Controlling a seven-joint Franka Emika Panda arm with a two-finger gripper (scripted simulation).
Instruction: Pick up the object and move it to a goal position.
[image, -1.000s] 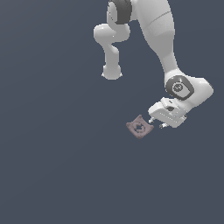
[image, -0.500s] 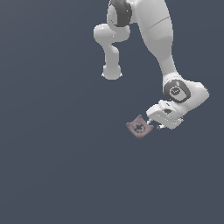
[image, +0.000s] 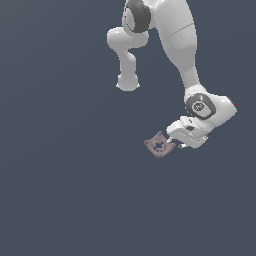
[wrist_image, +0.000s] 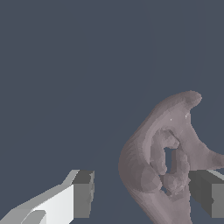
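The object (image: 158, 145) is a small flat dusty pink-brown piece with pointed corners and a round central hole, lying on the dark floor. In the wrist view the object (wrist_image: 168, 153) fills the space near one finger. My gripper (image: 176, 145) is low beside it on the exterior view's right, tilted toward it. The gripper (wrist_image: 144, 197) is open, and the object sits between the fingers. One dark pad (wrist_image: 208, 197) is right at the object's edge, while the other pad (wrist_image: 83, 192) stands well apart from it.
The white arm's base and links (image: 170, 30) rise at the back of the exterior view. Plain dark grey floor (image: 65, 190) surrounds the object on all sides.
The wrist has sunk a little and edged toward the object. The object lies where it was.
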